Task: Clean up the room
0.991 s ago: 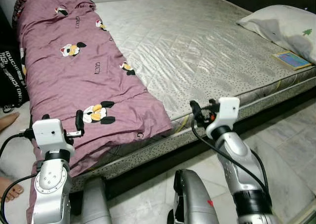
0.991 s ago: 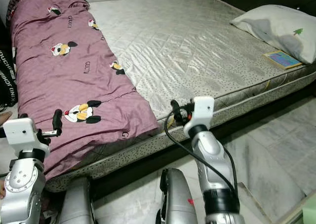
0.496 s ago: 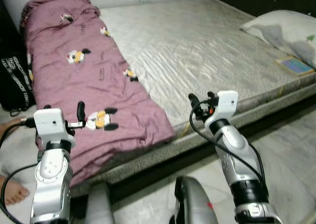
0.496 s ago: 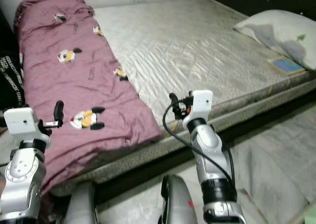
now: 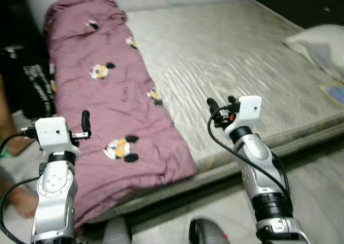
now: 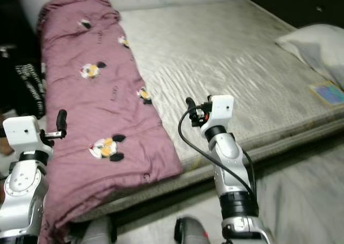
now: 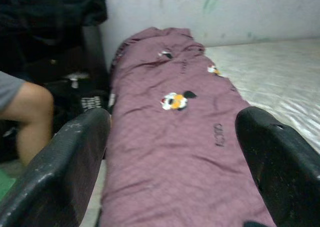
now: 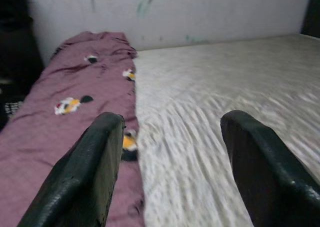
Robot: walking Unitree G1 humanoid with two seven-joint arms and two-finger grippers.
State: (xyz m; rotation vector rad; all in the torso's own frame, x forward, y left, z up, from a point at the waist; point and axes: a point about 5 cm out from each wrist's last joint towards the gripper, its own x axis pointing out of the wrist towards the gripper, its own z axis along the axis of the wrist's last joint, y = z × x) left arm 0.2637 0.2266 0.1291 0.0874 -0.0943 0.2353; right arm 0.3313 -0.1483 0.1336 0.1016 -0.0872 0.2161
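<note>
Blanket [image 5: 115, 115], purple with cartoon prints, lies folded long on the left part of the bed [image 5: 231, 66], its long axis running from the near edge to the wall. The left tool [image 7: 175, 152] hangs directly before the blanket's near end, fingers wide apart and holding nothing. The right tool [image 8: 170, 157], also wide and without load, faces the blanket's right border, so the left arm seems nearer.

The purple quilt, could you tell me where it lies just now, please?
In the left eye view the purple quilt lies along the left side of the mattress, its near end overhanging the edge beside the left claw.
</note>
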